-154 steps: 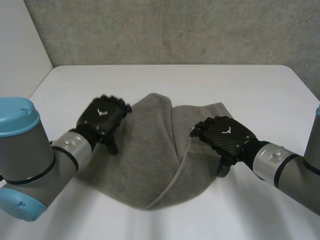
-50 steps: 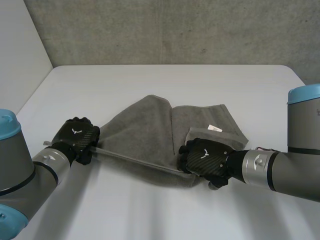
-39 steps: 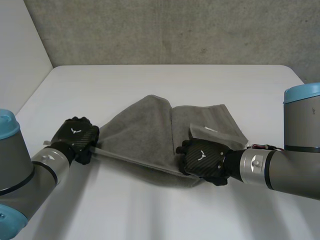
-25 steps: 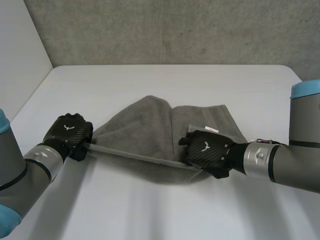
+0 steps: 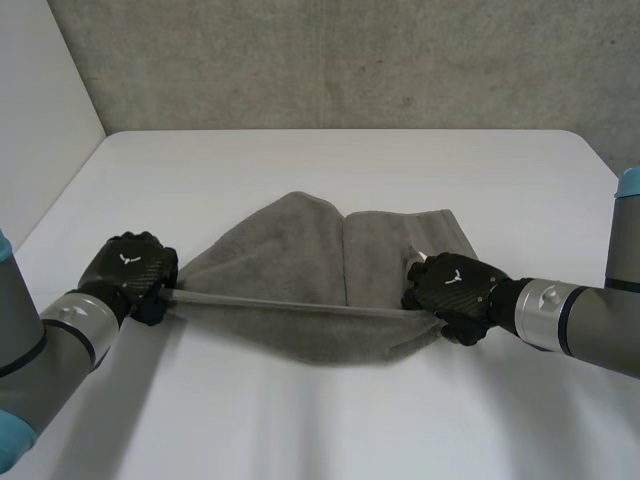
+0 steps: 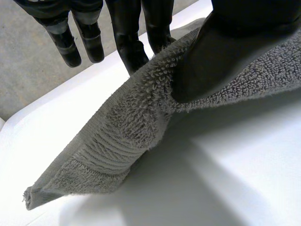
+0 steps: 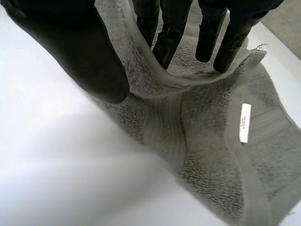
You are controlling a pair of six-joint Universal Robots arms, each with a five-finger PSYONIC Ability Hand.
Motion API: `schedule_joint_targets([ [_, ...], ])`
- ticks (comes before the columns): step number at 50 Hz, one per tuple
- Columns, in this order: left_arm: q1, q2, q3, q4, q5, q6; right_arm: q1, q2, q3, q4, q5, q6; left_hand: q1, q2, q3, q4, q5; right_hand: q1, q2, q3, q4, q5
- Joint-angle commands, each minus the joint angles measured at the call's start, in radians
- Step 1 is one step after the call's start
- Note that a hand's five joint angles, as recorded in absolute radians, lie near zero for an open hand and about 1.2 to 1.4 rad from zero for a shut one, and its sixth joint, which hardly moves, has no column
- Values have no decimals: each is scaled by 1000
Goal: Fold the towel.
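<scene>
- Towel (image 5: pixel 300 270): grey, on the white table (image 5: pixel 330 170), between the two hands. Its near edge is raised and drawn into a straight line from left to right. The bulk lies flat beyond that line, toward the far side of the table.
- Left hand (image 5: pixel 128 272): at the left end of the raised edge. In its wrist view the thumb (image 6: pixel 221 56) presses the cloth against the fingers (image 6: pixel 131 42) behind it, a pinch on the hem. A corner droops free just past the grip.
- Right hand (image 5: pixel 452 290): at the right end of the same edge. The thumb (image 7: pixel 80 52) is in front and the fingers (image 7: pixel 171 33) behind, clamped on the hem. A white label (image 7: pixel 243 122) lies on the cloth near the fingertips.
- Relation to watch: the held edge runs hand to hand, and the slack cloth lies away from you. Judge the fold as carrying this edge forward over it, both hands level.
- Hard to make out: a line runs down the towel's middle, and you cannot tell whether it is a seam, a crease or an overlap. The far edge is uneven, and the cloth beneath the raised edge is in shade.
</scene>
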Motion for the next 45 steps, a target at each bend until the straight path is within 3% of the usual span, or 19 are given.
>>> schedule_joint_targets([
  [1, 40, 0, -4, -3, 52, 0, -11, -2, 26, -107, -18, -49, 102, 54, -51, -59, 61, 99, 112, -43, -76, 101],
  [2, 44, 1, -4, -6, 62, 0, -19, -5, 38, -132, -32, -58, 102, 54, -51, -59, 61, 262, 276, -43, -76, 264],
  [4, 46, 1, -6, -6, 71, -2, -23, -7, 45, -146, -42, -62, 102, 54, -51, -59, 61, 295, 308, -43, -76, 297],
  [16, 35, -6, 20, -6, 94, 1, -3, -16, -3, -123, -49, -39, 102, 54, -51, -59, 61, 295, 309, -43, -76, 297],
  [22, 17, -152, 240, 23, 94, 4, 23, 47, -262, -123, -15, 90, 102, 54, -51, -59, 61, 295, 309, -43, -76, 297],
  [24, 3, -180, 330, 38, 92, 4, 24, 82, -480, -124, 63, 226, 102, 54, -51, -59, 61, 295, 309, -43, -76, 297],
  [27, -6, -203, 520, 89, 82, -6, 27, 91, -615, -127, 137, 310, 102, 54, -51, -59, 61, 295, 309, -43, -76, 297],
  [29, -11, -198, 600, 118, 80, -13, 38, 85, -832, -141, 280, 465, 102, 54, -51, -59, 61, 295, 309, -43, -76, 297],
  [30, -19, -191, 659, 158, 74, -16, 38, 85, -833, -141, 281, 466, 102, 54, -51, -59, 61, 295, 309, -43, -76, 297],
  [32, -29, -180, 698, 212, 60, -25, 39, 44, -937, -175, 359, 607, 102, 54, -51, -59, 61, 295, 309, -43, -76, 297],
  [34, -54, -61, 688, 335, 39, -75, 39, -11, -905, -198, 355, 669, 102, 54, -51, -59, 61, 295, 309, -43, -76, 297],
  [37, -52, 20, 638, 400, 36, -114, 29, -118, -742, -257, 315, 759, 102, 54, -51, -59, 61, 295, 309, -43, -76, 297],
  [41, -43, 147, 430, 544, 68, -225, 23, -193, -529, -337, 241, 781, 102, 54, -51, -59, 61, 295, 309, -43, -76, 297],
  [45, -28, 147, 312, 551, 102, -229, 13, -231, -257, -409, 149, 771, 102, 54, -51, -59, 61, 295, 309, -43, -76, 297],
])
